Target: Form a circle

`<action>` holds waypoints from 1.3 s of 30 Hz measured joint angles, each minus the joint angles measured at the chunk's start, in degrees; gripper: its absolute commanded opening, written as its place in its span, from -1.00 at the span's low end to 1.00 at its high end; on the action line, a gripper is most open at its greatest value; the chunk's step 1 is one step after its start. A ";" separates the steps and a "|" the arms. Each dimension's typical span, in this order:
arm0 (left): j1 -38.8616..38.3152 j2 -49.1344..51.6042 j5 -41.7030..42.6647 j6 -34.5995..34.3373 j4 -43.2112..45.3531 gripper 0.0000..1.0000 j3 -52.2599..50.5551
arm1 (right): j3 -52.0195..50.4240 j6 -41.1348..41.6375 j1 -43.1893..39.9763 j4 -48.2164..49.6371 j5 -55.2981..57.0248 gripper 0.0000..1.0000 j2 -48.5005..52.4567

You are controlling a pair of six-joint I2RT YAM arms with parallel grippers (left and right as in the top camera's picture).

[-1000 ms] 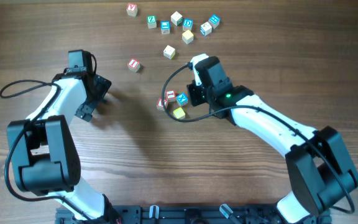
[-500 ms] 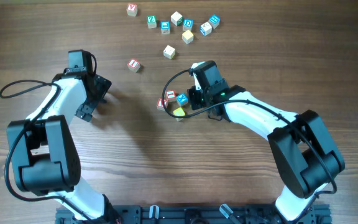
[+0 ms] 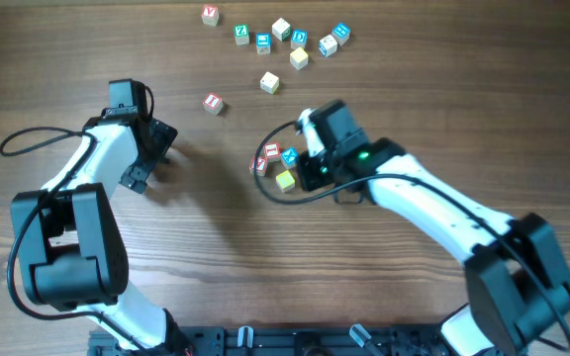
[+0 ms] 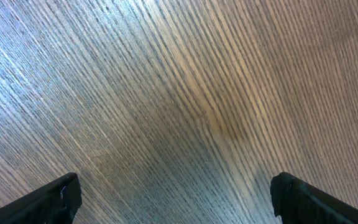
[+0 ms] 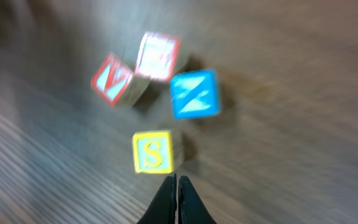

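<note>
The circle (image 3: 274, 158) sat mid-table (image 3: 196, 227), tucked against the right arm's wrist. It was more a clump than a ring. From overhead it had no clear long axis, about as wide as deep, with its open side facing the left arm.

In the right wrist view four cubes showed. The yellow cube (image 5: 153, 151) was nearest the camera, its S upright, standing a little apart from the rest. Beyond it was the blue cube (image 5: 193, 93), and left of that two red cubes (image 5: 112, 79), pressed together. All of that was smeared by blur. Besides the S, the blue cube's Z could be read, but I could not tell whether one red cube leaned on the other. No further cube could be made out.

The right gripper (image 5: 176, 186) was clenched on nothing, fingers flat together, its tips just short of the yellow cube and not touching it. Overhead, the wrist hid those tips.

The left gripper (image 4: 176, 198) hung well away from the circle with its fingers spread wide over bare wood, only their tips in frame.

Loose cubes (image 3: 281, 29) lay scattered beyond the circle, one red stray (image 3: 213, 102) nearer than the others.
</note>
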 measured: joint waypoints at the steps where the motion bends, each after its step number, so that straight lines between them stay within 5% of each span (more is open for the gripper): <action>1: 0.00 0.00 0.00 0.00 0.00 1.00 0.00 | -0.13 -0.20 1.07 0.04 -0.11 -0.91 1.03; 39: 0.00 0.00 0.00 0.00 0.00 1.00 0.00 | 5.42 -4.63 5.25 2.25 4.33 -0.91 6.34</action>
